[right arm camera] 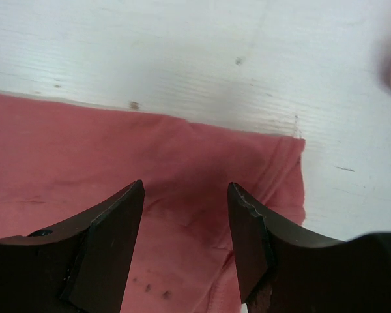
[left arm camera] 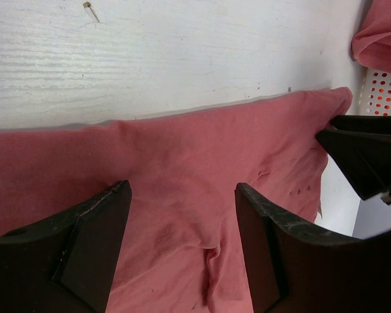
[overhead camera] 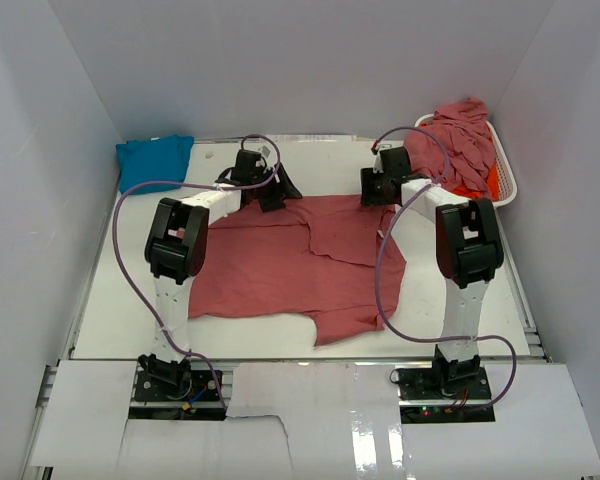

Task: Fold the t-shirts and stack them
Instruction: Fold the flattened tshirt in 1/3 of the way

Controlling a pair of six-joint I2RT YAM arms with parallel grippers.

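Red shirt spread flat on middle of table, right side a bit rumpled. Left gripper and right gripper both hover low over its far edge, left near the middle, right toward the right end. Jaws apart, nothing pinched. Guessing setup to grab that edge and fold toward bases. Blue shirt folded in far-left corner, likely stack spot. Red pile waits in basket, far right.
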